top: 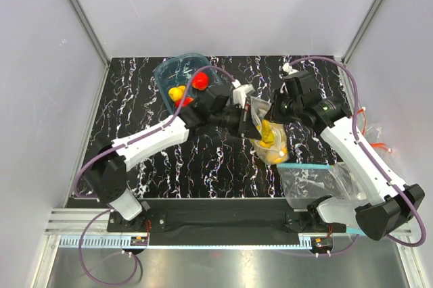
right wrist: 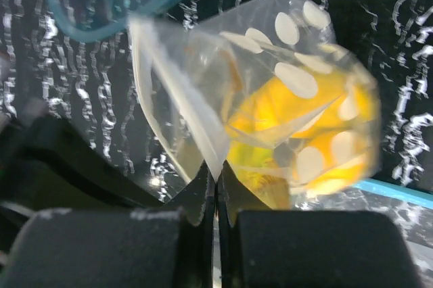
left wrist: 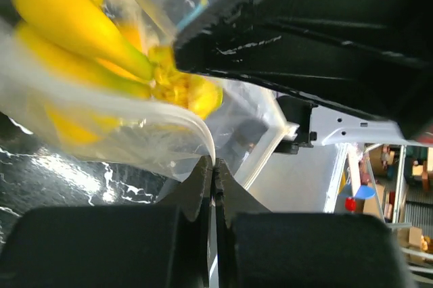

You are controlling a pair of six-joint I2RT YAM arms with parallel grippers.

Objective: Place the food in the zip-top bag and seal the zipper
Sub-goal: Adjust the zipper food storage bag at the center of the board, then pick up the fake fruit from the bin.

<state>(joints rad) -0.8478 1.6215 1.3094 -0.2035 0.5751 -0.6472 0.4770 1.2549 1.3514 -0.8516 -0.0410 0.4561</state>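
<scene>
The polka-dot zip-top bag [top: 268, 140] hangs between my two grippers over the table's middle, with yellow food [top: 274, 147] inside. In the right wrist view the bag [right wrist: 298, 99] holds yellow pieces [right wrist: 291, 122]. In the left wrist view a banana bunch [left wrist: 88, 44] shows through the plastic. My left gripper [left wrist: 215, 166] is shut on the pale zipper strip [left wrist: 203, 132]. My right gripper [right wrist: 216, 170] is shut on the bag's mouth edge [right wrist: 176, 99]. Red [top: 199, 80] and yellow [top: 176, 92] pieces lie in the teal container [top: 170, 72].
A plain clear bag with a teal strip [top: 308, 173] lies at the front right, near my right arm's base. The teal container stands at the back, left of centre. Grey walls enclose the black marbled table [top: 135, 119].
</scene>
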